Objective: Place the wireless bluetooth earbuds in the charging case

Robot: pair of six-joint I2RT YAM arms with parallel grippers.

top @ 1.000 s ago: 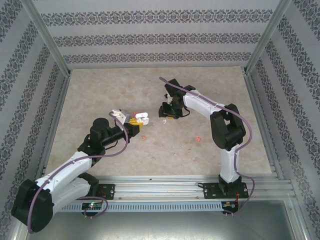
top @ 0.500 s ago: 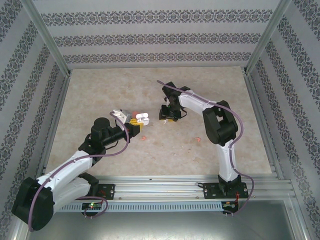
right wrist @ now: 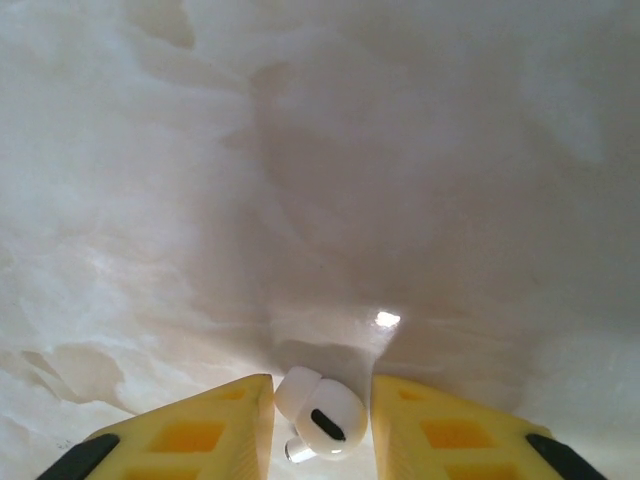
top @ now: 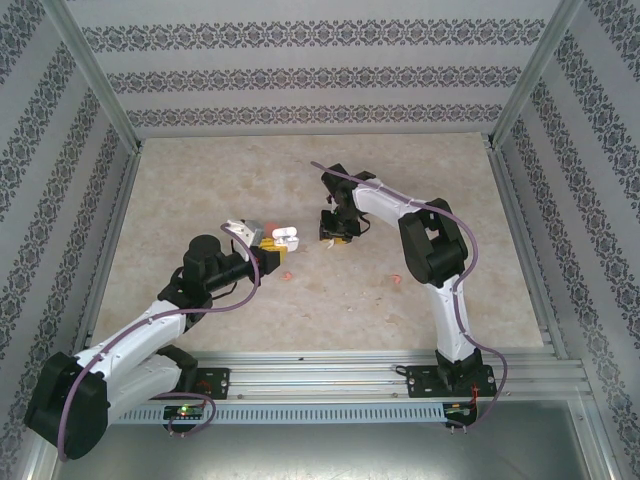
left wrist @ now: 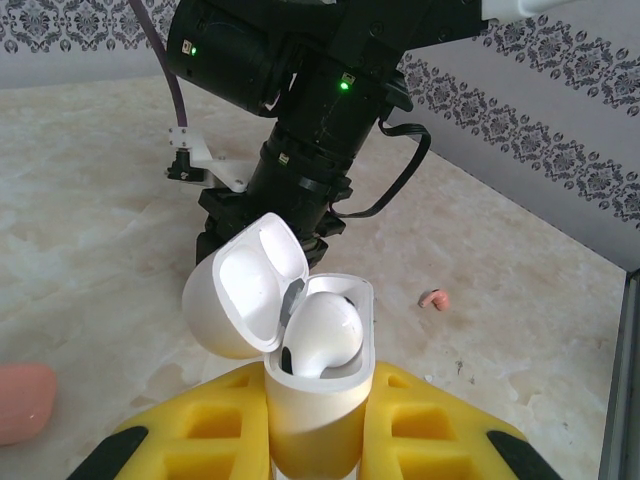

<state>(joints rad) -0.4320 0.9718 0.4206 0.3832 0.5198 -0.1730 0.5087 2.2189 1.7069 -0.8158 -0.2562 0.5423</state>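
My left gripper is shut on the white charging case and holds it upright. Its lid is swung open, and one white earbud sits inside. My right gripper points down at the table just right of the case. A second white earbud lies on the table between its yellow fingers. The left pad touches the bud and a thin gap shows at the right pad. Two coral-orange earbuds lie loose on the table.
In the left wrist view a small coral earbud lies on the marble table, and a larger coral-orange rounded thing sits at the left edge. Patterned walls and metal posts fence the table.
My right arm has shifted slightly left and folded its elbow in. Its jaws have narrowed around the white earbud. The left arm and the case have stayed still.
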